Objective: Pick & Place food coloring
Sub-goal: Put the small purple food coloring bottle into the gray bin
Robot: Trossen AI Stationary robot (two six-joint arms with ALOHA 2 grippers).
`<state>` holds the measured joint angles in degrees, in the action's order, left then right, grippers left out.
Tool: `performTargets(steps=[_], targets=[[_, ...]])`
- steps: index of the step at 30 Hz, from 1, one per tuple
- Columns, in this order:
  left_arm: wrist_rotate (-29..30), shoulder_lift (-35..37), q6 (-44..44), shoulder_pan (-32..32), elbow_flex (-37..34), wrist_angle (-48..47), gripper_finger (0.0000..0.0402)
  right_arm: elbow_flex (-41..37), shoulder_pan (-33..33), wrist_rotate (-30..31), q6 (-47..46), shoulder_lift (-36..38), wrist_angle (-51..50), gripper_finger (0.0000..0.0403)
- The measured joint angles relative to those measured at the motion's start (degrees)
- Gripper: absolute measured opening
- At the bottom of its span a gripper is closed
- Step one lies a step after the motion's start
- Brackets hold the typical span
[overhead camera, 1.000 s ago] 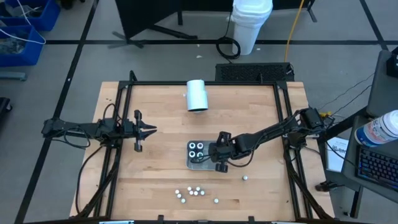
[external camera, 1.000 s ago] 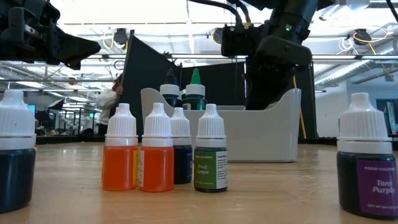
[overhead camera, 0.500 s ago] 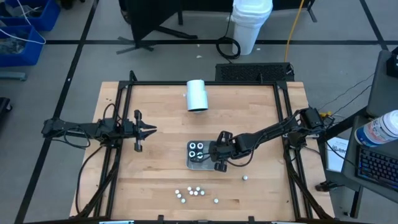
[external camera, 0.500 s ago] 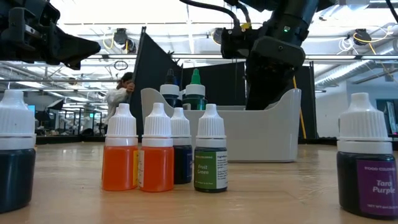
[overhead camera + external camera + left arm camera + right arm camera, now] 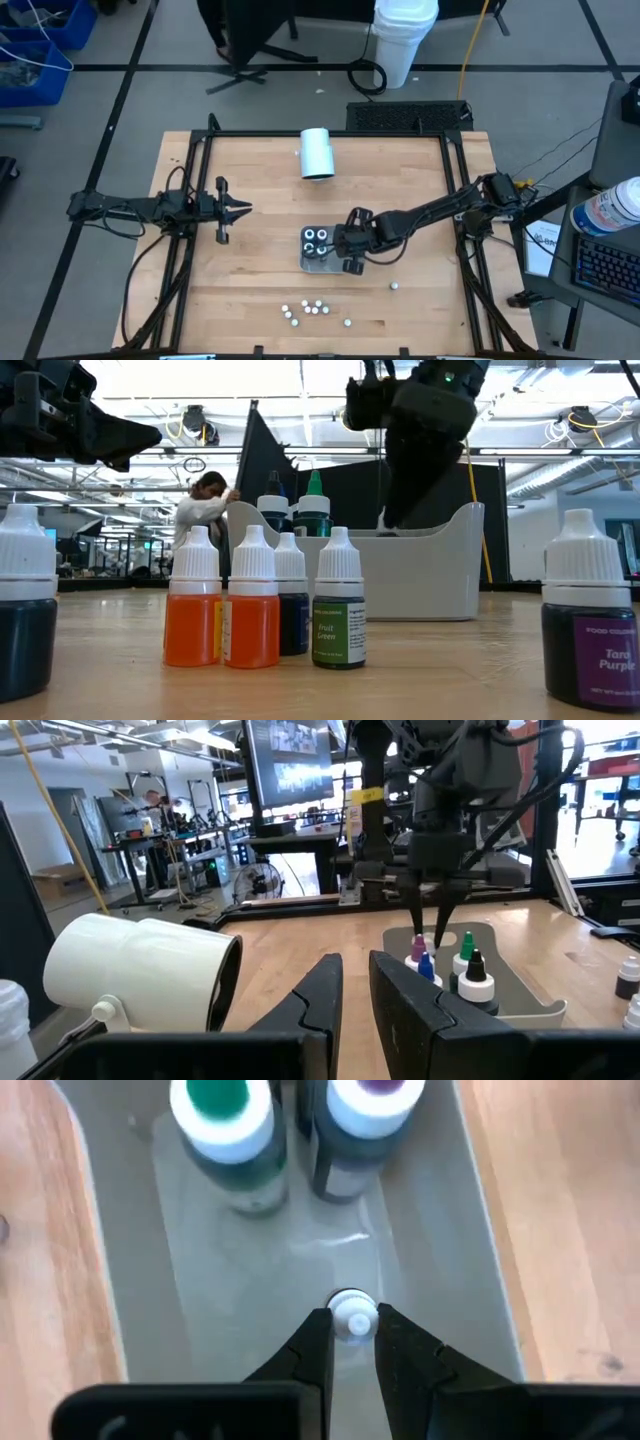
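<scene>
Now right end effector (image 5: 343, 1342) above tray (image 5: 140, 1295), pinching white bottle cap (image 5: 352, 1316); left arm idle.

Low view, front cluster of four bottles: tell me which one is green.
The rightmost bottle, labelled Fruit Green. Two to its left are orange, and the one behind is dark.

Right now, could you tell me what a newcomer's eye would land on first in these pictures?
Probably the right gripper, whose fingers pinch a white-capped bottle over the grey tray mid-table. Next, the cluster of bottles near the table's front edge, and the large white cylinder lying at the far side.
</scene>
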<state>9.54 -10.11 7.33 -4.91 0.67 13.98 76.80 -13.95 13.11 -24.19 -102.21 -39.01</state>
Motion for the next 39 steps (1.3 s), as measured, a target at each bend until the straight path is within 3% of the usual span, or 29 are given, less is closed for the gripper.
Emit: performTargets(steps=[9,16,39], targets=[[0.0,0.0,0.0,0.0,0.0,0.0,0.0063,0.1,0.4,-2.8,-5.0,-3.1,-0.1,0.0045],[0.0,0.0,-0.1,0.0,0.0,0.1,0.0063,0.1,0.0,-1.6,-6.6,-4.4,0.1,0.0045],[0.0,0.0,-0.3,0.0,0.0,0.0,0.0063,0.1,0.0,-2.9,-6.7,-6.7,0.1,0.0065]])
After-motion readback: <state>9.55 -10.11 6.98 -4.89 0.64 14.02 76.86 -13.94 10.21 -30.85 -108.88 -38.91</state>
